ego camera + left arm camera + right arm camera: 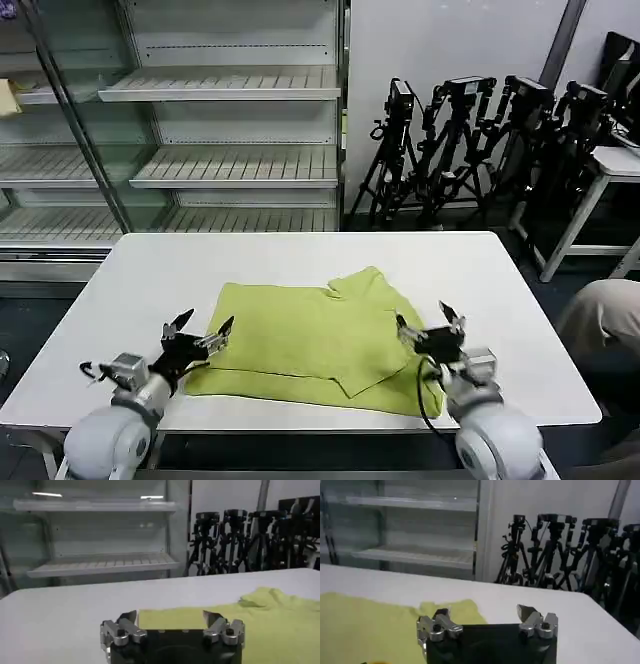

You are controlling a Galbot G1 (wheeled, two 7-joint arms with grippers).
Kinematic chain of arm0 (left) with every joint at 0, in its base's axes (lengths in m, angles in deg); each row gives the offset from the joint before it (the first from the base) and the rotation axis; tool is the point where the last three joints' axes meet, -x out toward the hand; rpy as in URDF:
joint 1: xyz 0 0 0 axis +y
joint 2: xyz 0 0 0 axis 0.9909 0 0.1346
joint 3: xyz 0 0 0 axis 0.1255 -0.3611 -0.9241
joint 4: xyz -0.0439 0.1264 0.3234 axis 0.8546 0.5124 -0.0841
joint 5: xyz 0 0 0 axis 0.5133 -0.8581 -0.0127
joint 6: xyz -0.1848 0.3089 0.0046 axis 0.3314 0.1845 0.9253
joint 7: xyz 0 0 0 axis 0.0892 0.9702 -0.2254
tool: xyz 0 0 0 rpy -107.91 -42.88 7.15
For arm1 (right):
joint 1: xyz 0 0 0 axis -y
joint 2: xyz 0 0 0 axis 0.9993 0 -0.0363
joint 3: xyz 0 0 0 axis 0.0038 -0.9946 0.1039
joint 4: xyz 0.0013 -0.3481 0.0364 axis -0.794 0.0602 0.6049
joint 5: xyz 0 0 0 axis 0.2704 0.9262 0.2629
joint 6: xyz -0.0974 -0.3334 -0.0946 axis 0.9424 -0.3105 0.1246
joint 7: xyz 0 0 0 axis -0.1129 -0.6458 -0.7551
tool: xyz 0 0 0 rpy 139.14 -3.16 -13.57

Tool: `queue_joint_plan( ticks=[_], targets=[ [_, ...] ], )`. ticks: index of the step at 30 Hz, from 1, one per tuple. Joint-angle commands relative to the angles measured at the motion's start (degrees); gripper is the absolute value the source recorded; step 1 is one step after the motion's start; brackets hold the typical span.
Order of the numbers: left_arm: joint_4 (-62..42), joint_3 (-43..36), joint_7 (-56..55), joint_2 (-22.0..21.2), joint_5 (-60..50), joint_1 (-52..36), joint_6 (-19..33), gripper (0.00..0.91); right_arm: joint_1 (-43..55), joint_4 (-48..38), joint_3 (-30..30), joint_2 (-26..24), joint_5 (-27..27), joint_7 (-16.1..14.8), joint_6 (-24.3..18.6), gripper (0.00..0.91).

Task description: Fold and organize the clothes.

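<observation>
The clothes are one lime-green T-shirt (315,345) lying partly folded on the white table (150,280), with a sleeve or collar bump (365,283) at its far right. My left gripper (200,327) hovers open at the shirt's near left edge, nothing between its fingers. My right gripper (430,320) is open at the shirt's near right edge, also holding nothing. The left wrist view has the left gripper (170,615) spread wide over the shirt (270,625). From the right wrist, the right gripper (482,612) stands open with the shirt (365,625) to one side.
Empty metal shelves (230,130) stand behind the table. Several black camera tripods (470,150) line the wall at the back right. A person's beige trouser leg (605,320) shows at the right edge, beside the table.
</observation>
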Motion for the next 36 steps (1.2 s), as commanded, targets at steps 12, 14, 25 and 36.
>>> queue_joint_plan(
  ticks=[12,14,25,36],
  targets=[
    [-26.6,-11.1,-0.4,3.1,2.3,-24.4,-1.7,0.907,31.5,-37.6,-10.6,7.3,-8.0,4.9,0.7,0.907],
    [-27.0,-11.6,-0.4,3.5,2.3,-25.2,-2.0,0.907,32.5,-39.6,-10.6,7.9,-9.0,4.8,0.7,0.907],
    [-30.8,-12.2,0.8,3.9,2.4,-27.5,-4.4,0.907,31.7,-40.2,-12.9,8.9,-11.1,5.3,0.8,0.907],
    [-31.5,-12.1,1.2,4.0,2.1,-26.7,-4.5,0.907,30.3,-40.7,-12.9,9.3,-11.5,5.0,0.8,0.907]
  ],
)
